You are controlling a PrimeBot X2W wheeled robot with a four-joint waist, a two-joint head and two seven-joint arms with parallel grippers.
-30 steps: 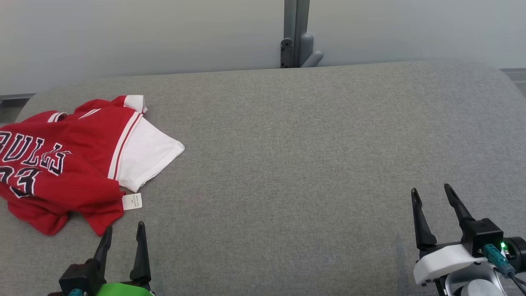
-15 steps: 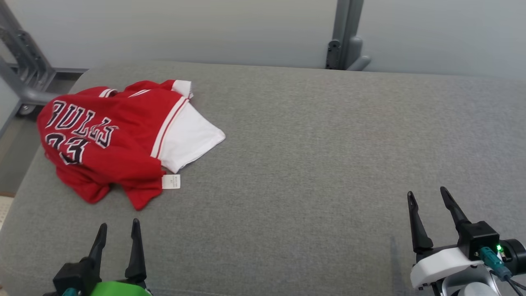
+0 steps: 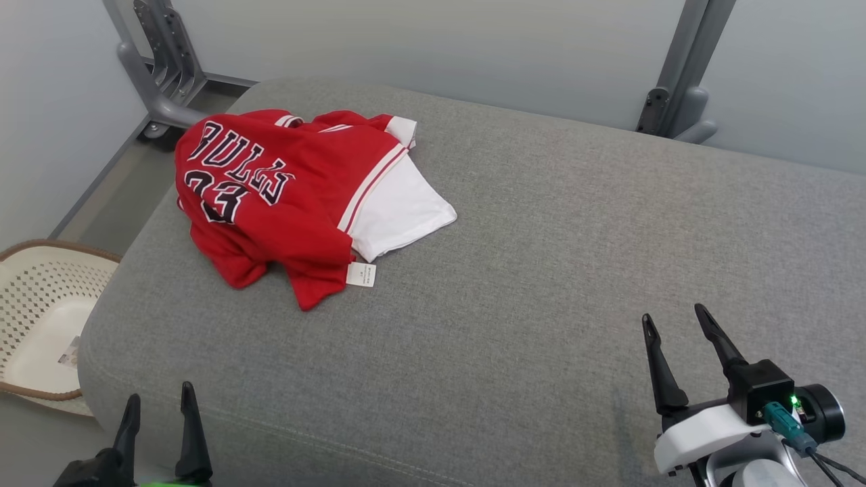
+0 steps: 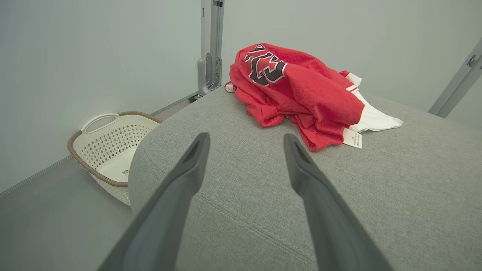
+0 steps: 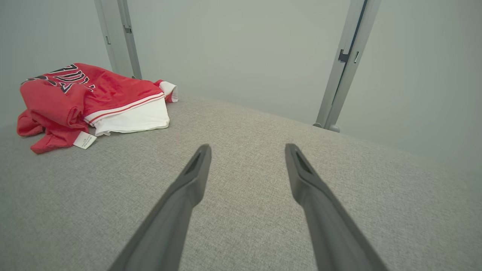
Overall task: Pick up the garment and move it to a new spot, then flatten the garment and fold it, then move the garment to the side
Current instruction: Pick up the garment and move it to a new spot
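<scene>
Garment (image 3: 270, 203), a crumpled red knit jersey with black-and-white lettering and a number on it, lies in a heap on the far left part of the grey woven-fabric padded tabletop (image 3: 541, 270), near its far left corner. One white sleeve (image 3: 399, 210) sticks out flat on the garment's right side. Small white paper tag (image 3: 360, 274) rests on the tabletop at the near edge of the heap, touching the red cloth.

My left hand (image 3: 160, 393) sits at the lower left, by the tabletop's near left corner, fingers spread, nothing between them, well apart from the garment. In the left wrist view I see the hand (image 4: 245, 137) pointing toward the heap (image 4: 301, 90), tag (image 4: 353, 138) to its right.

My right hand (image 3: 674, 313) is over the near right part of the tabletop, fingers spread too, empty. Right wrist view: hand (image 5: 247, 146) over bare fabric, garment (image 5: 94, 94) far off to the left.

Cream perforated plastic basket with a brown rim (image 3: 34, 297) stands on the floor left of the tabletop. Grey metal posts (image 3: 676, 81) rise behind it against the pale wall.
</scene>
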